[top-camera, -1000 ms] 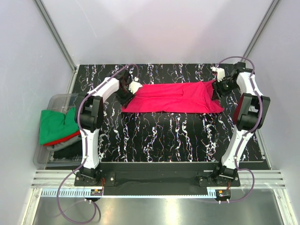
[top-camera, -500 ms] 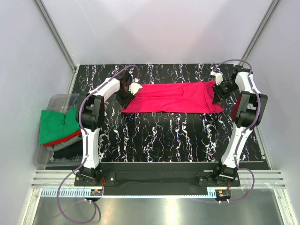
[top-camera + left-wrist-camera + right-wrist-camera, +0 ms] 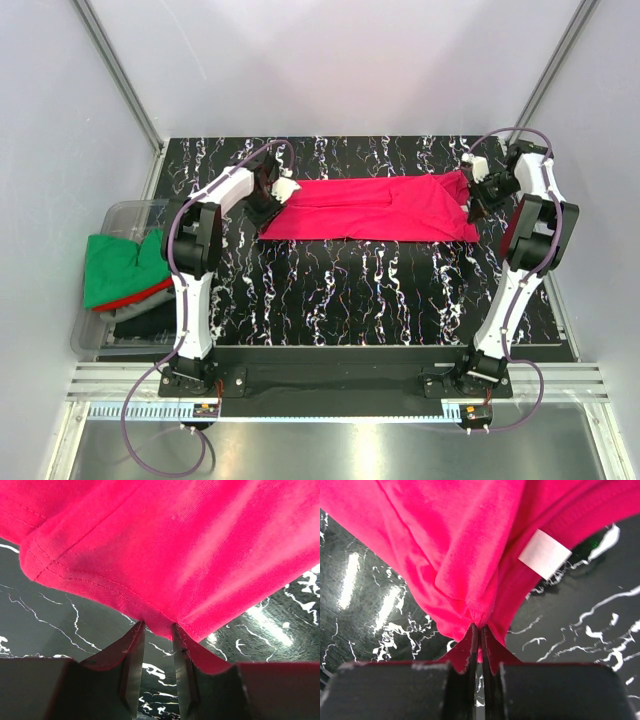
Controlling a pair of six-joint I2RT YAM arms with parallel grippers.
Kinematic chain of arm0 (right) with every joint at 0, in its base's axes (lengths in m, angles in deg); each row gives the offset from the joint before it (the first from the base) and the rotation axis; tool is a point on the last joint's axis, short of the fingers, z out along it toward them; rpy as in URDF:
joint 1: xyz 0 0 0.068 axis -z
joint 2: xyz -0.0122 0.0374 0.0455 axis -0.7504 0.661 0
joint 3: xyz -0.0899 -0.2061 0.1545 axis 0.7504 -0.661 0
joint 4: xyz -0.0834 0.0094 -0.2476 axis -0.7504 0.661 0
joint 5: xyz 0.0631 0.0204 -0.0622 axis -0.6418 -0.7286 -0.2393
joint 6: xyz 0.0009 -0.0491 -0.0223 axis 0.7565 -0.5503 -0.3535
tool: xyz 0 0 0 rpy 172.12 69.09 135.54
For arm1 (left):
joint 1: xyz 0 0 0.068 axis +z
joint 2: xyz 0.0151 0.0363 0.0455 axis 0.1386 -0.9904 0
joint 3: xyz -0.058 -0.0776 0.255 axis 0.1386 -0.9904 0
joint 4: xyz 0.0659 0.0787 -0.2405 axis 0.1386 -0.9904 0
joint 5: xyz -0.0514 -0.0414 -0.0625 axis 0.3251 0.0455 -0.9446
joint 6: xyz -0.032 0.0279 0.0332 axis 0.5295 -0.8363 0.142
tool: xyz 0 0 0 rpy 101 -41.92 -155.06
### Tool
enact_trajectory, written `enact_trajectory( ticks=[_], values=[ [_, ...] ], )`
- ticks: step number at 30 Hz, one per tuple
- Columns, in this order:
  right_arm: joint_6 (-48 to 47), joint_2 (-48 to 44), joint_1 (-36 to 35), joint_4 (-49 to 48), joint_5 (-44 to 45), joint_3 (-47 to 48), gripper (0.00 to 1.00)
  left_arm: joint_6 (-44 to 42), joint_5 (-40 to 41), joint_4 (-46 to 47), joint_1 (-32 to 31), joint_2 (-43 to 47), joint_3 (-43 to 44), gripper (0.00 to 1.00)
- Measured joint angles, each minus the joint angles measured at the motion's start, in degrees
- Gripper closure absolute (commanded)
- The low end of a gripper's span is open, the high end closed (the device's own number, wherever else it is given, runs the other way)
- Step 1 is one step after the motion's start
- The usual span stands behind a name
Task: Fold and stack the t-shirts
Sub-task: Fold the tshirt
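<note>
The crimson t-shirt (image 3: pixel 370 208) lies spread in a long band across the far part of the table. My left gripper (image 3: pixel 275 195) is at its left end. In the left wrist view its jaws (image 3: pixel 154 625) stand a little apart, and the shirt's stitched hem (image 3: pixel 100 582) dips between the tips. My right gripper (image 3: pixel 470 195) is at the shirt's right end. The right wrist view shows it (image 3: pixel 480 626) shut on a bunched fold of the cloth (image 3: pixel 470 570), next to a white label (image 3: pixel 544 553). The green t-shirt (image 3: pixel 115 265), the red one (image 3: pixel 150 293) and the dark one (image 3: pixel 140 318) lie piled at the left.
The pile sits in a clear plastic bin (image 3: pixel 110 215) off the table's left edge. The black marbled table (image 3: pixel 350 290) is bare in front of the crimson shirt. Pale walls close in the back and both sides, with the arm bases at the near edge.
My right gripper has shut on the shirt's right end and shifted slightly to the right. My left gripper's jaws have narrowed a little at the left hem.
</note>
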Motion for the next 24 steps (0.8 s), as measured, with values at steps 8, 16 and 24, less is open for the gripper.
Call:
enact_trajectory(
  ticks=[8, 16, 24],
  values=[
    [-0.26, 0.0, 0.39, 0.15, 0.63, 0.09, 0.86, 0.0, 0.0, 0.92, 0.09, 0.59, -1.36, 0.68],
    [-1.36, 0.0, 0.37, 0.31, 2.62, -0.04, 0.82, 0.0, 0.09, 1.33, 0.09, 1.09, -2.1, 0.68],
    [-1.55, 0.0, 0.39, -0.04, 4.13, -1.66, 0.82, 0.0, 0.26, 1.31, 0.09, 1.46, -2.6, 0.67]
  ],
)
